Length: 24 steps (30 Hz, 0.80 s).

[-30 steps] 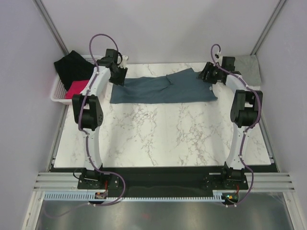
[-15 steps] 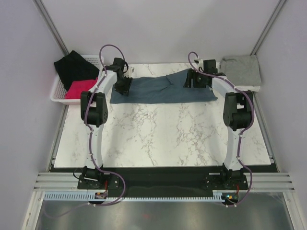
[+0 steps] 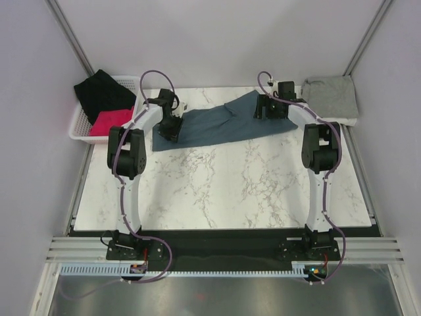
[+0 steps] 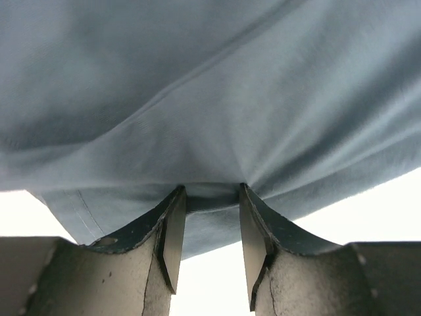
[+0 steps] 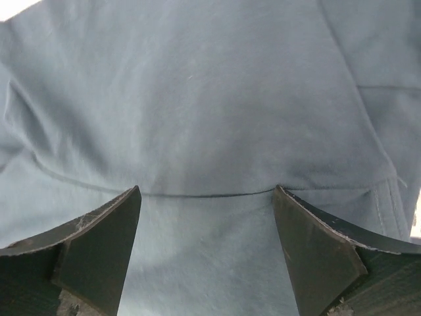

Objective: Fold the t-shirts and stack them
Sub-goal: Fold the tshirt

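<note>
The dark slate-blue t-shirt lies spread across the back of the marble table, its near edge slanting. My left gripper is at the shirt's left end. In the left wrist view its jaws are part open on a bunched fold of the shirt, with creases radiating from the tips. My right gripper is over the shirt's right part. In the right wrist view it is wide open, tips resting on the cloth. The light grey t-shirt lies at the back right corner.
A white basket stands off the table's back left, holding a black cloth and a red cloth. Grey walls close in on both sides and behind.
My left gripper has moved nearer and right, dragging the shirt's left end with it, so the shirt now lies slanted. My right gripper came in from the right onto the shirt, then stayed.
</note>
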Available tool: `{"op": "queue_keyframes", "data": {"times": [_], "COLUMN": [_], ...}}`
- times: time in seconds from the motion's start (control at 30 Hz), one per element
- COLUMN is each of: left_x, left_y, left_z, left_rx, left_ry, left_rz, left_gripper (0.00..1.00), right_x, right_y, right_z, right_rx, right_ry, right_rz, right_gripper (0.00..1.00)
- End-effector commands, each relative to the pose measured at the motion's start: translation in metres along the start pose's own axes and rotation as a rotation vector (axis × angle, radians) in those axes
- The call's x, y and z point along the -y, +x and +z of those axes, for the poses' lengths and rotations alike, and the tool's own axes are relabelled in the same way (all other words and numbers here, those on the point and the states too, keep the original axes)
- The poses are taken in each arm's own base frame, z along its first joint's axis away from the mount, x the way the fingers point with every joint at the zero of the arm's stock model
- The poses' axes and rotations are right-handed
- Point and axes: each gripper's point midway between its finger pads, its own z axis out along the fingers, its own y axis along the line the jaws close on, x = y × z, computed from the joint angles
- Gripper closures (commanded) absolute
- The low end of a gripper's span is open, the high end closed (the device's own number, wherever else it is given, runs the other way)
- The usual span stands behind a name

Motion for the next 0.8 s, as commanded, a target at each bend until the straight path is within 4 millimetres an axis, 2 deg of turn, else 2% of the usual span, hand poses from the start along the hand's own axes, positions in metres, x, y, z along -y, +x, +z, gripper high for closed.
{"op": "queue_keyframes", "data": {"times": [0.0, 0.03, 0.07, 0.1, 0.13, 0.17, 0.4, 0.47, 0.63, 0.77], "left_x": [0.03, 0.035, 0.047, 0.054, 0.061, 0.075, 0.135, 0.15, 0.173, 0.196], "left_y": [0.033, 0.037, 0.051, 0.05, 0.056, 0.07, 0.11, 0.122, 0.144, 0.142], "left_z": [-0.016, -0.02, -0.019, -0.029, -0.031, -0.03, -0.049, -0.056, -0.065, -0.078], "left_rx": [-0.075, -0.077, -0.107, -0.087, -0.094, -0.126, -0.15, -0.157, -0.169, -0.128], "left_ry": [0.029, 0.035, 0.05, 0.055, 0.064, 0.08, 0.121, 0.133, 0.154, 0.174], "left_rz": [0.005, 0.011, 0.025, 0.038, 0.049, 0.069, 0.212, 0.257, 0.334, 0.4], "left_gripper": [0.55, 0.55, 0.55, 0.55, 0.55, 0.55, 0.54, 0.54, 0.54, 0.54], "right_x": [0.004, 0.002, 0.0, -0.004, -0.007, -0.011, -0.055, -0.064, -0.086, -0.091], "right_y": [-0.003, -0.011, -0.017, -0.021, -0.031, -0.038, -0.078, -0.08, -0.077, -0.087], "right_z": [0.018, 0.023, 0.026, 0.029, 0.035, 0.038, 0.047, 0.048, 0.048, 0.038], "right_rx": [0.004, 0.024, 0.038, 0.05, 0.075, 0.093, 0.216, 0.224, 0.222, 0.248], "right_ry": [0.02, 0.017, 0.019, 0.014, 0.006, -0.002, -0.051, -0.056, -0.083, -0.056], "right_rz": [-0.009, -0.018, -0.028, -0.033, -0.04, -0.043, -0.055, -0.057, -0.064, -0.081], "right_gripper": [0.1, 0.09, 0.09, 0.08, 0.07, 0.07, 0.04, 0.03, 0.02, 0.02]}}
